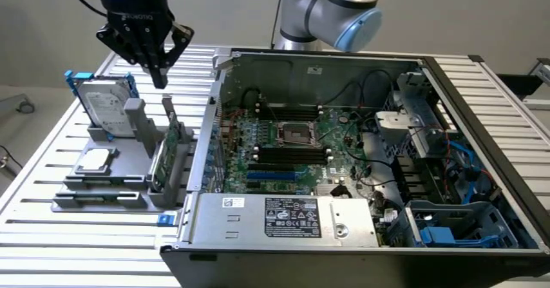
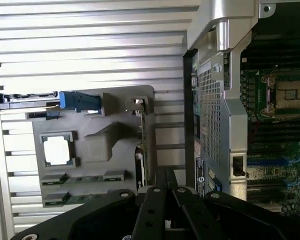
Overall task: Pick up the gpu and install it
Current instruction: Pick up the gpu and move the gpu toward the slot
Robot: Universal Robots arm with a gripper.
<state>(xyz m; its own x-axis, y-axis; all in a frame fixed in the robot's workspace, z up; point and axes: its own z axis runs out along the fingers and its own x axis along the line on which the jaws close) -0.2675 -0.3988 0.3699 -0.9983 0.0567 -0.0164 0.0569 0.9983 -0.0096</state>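
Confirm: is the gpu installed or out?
Out: the thin green gpu card stands on edge in the grey plastic holder, beside the open computer case.

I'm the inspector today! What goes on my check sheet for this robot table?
Surface: slatted metal table, carrying a grey holder and an open computer case.
Job's things: the gpu stands on edge in the grey holder, not yet in the case.
Clutter: a hard drive in a blue frame and a small silver chip, both in the holder.
Grippers: the gripper is shut and empty, and hovers just above the gpu.
Cables: black wires and blue cables inside the case.
Surroundings: the arm's blue-capped joint behind the case, with a pale wall beyond.
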